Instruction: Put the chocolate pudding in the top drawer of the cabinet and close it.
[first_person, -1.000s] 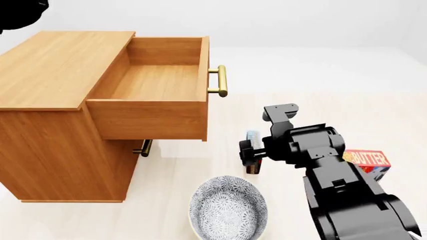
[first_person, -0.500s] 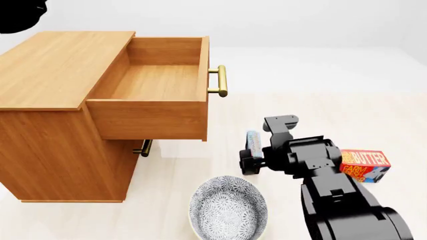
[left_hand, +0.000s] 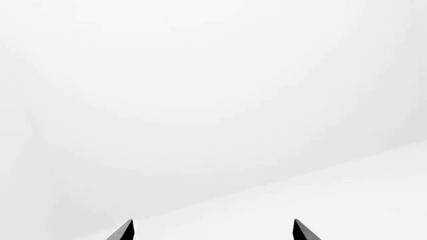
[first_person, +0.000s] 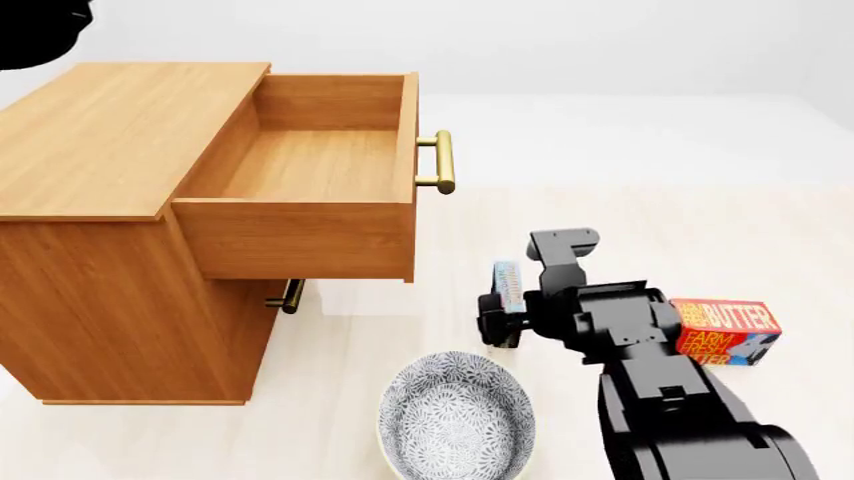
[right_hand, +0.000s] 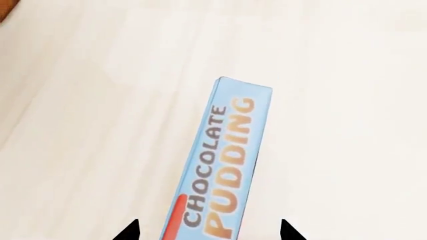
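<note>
Right pincer (first_person: 502, 318) open, tips flanking upright chocolate pudding (right_hand: 220, 165), not gripping. Left pincer (left_hand: 212, 231) open, over bare worktop. Top drawer (first_person: 314, 165) open.

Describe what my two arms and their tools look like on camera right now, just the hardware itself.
The right arm is glossy black all over, built of chunky rounded housings with a boxy bracket on top; no cables, labels or markings show. Its right tool ends in two pointed black fingertips. The left tool shows the same dark pointed tips. Of the left arm, only a rounded black piece shows at the head view's corner.
</note>
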